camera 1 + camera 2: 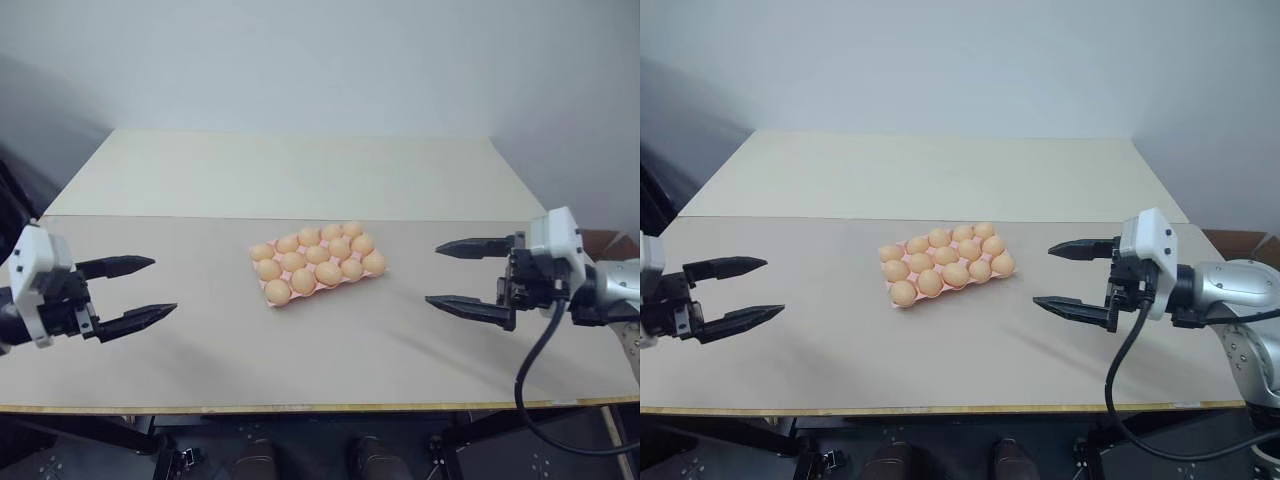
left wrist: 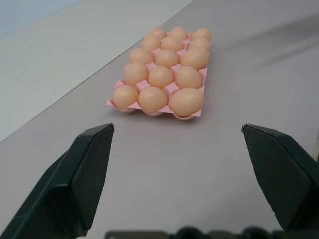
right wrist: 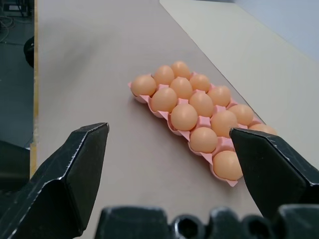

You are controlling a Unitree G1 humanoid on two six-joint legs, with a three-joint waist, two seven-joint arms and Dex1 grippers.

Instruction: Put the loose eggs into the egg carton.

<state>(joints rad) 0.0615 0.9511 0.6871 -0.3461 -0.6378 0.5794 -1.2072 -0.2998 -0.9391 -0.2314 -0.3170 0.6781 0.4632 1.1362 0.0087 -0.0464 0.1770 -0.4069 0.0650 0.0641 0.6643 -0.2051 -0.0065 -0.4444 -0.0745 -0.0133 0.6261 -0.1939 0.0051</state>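
Plain grey wall behind, tan tabletop (image 1: 200, 370) in front of you w/ a paler board further back. Egg carton (image 1: 270, 297) sits mid-table, angled, and every cup you can see holds one of the eggs (image 1: 318, 254); three rows of five, all seated. No loose egg on the table anywhere.

Left gripper (image 1: 142, 290) hangs well left of the carton, fingers spread wide, nothing between them. Right gripper (image 1: 456, 275) hangs well right of it, also spread wide & empty. Both point inward toward the carton, apart from it.

Looks like the job's done, so the step now is prob. just a clean finish. Keep both arms out wide and above the table, don't sweep across the carton, since a nudge could tip an egg out. Check the far row from the wrist views before you call it.
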